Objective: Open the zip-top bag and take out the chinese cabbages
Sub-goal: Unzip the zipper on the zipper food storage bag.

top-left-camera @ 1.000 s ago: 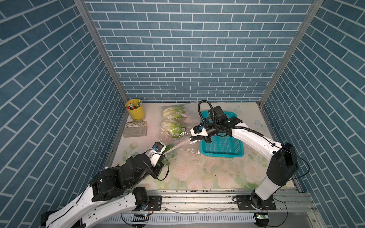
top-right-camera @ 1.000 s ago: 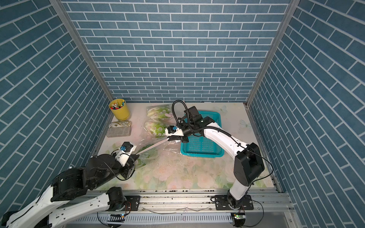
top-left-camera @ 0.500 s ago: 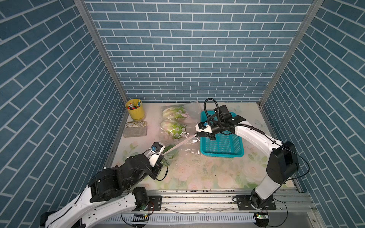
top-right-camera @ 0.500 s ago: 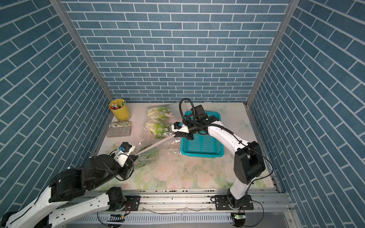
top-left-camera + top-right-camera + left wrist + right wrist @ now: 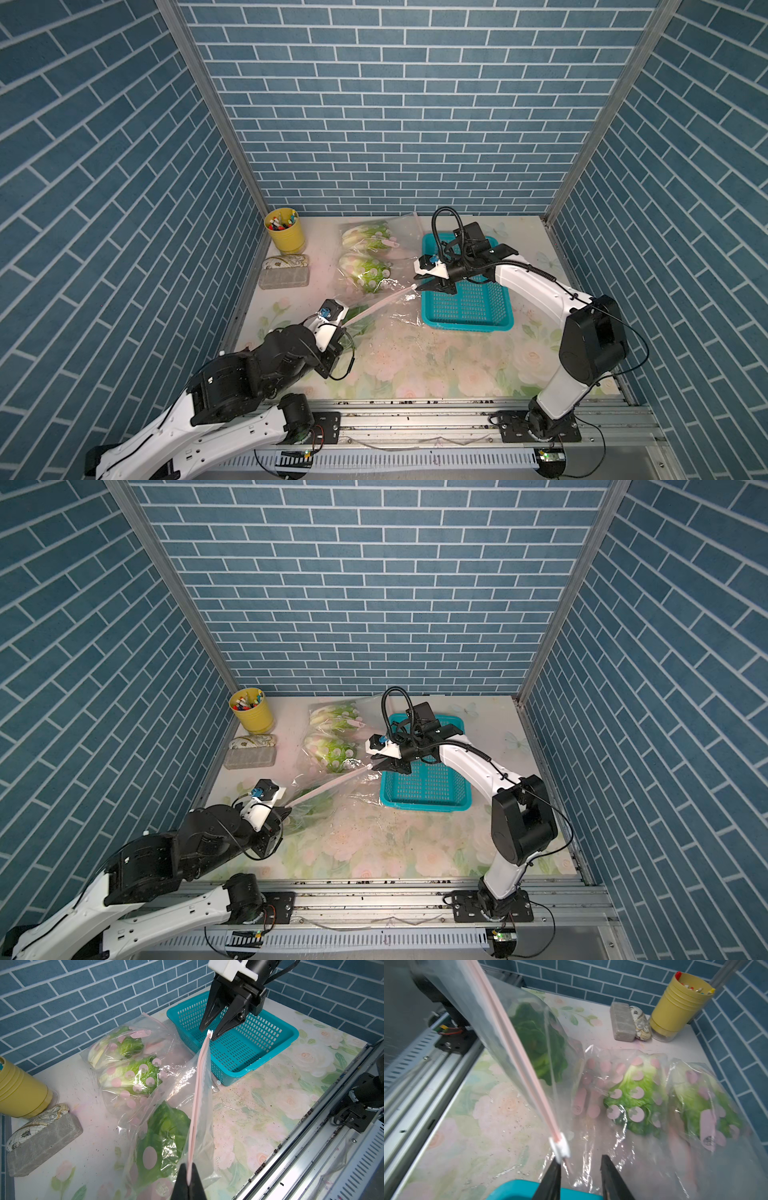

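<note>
Notes: left fingers [image 5: 180, 1180] clamp zip-top bag [image 5: 180, 1084] strip taut as anchor; right fingers [image 5: 550, 1182] parted, empty, slider [image 5: 559, 1147] touching one tip.

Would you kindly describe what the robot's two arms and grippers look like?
The left arm and right arm match: white links with bulky black joint housings. Each wrist carries a white camera block with a blue connector. The left gripper and right gripper have black, tapering, wedge-shaped fingers. Thin black wires run along both arms, and a thicker black cable loops above the right wrist.
</note>
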Action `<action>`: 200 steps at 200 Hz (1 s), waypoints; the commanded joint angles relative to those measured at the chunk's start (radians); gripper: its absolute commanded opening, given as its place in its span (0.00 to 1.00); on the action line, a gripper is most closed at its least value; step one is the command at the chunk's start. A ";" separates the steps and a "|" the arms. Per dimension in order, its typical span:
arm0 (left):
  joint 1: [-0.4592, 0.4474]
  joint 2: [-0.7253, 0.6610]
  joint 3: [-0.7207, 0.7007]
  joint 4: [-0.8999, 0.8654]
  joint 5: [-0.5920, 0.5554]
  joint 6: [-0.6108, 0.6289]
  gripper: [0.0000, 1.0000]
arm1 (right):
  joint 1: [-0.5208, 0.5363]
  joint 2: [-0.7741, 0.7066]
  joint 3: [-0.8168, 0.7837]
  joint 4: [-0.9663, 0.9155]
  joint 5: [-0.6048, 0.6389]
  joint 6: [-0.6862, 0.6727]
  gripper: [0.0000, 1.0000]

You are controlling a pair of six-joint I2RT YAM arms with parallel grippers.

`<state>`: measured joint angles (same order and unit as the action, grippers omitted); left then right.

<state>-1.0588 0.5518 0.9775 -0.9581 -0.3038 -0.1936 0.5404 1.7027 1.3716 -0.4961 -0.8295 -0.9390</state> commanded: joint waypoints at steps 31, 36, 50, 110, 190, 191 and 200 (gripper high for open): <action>0.005 0.035 -0.057 0.112 0.062 -0.037 0.00 | 0.041 -0.139 -0.049 0.143 0.193 0.352 0.53; 0.004 0.036 -0.068 0.121 0.067 -0.039 0.00 | 0.054 -0.155 -0.053 0.147 0.233 0.395 0.53; 0.005 0.037 -0.094 0.151 0.091 -0.052 0.00 | 0.093 -0.193 -0.050 0.129 0.341 0.498 0.47; 0.002 0.045 -0.159 0.234 0.159 -0.086 0.00 | 0.216 -0.360 -0.211 0.117 0.557 0.812 0.18; 0.003 -0.022 -0.149 0.194 0.118 -0.086 0.71 | 0.230 -0.465 -0.398 0.085 0.660 0.984 0.23; 0.003 -0.023 -0.148 0.193 0.116 -0.085 0.71 | 0.230 -0.465 -0.401 0.087 0.661 0.986 0.23; 0.004 -0.025 -0.138 0.180 0.101 -0.081 0.72 | 0.236 -0.479 -0.418 0.092 0.667 1.005 0.23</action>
<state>-1.0588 0.5476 0.8185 -0.7448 -0.1535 -0.2852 0.7631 1.2755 0.9871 -0.3897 -0.1997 -0.0475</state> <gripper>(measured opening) 0.706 0.225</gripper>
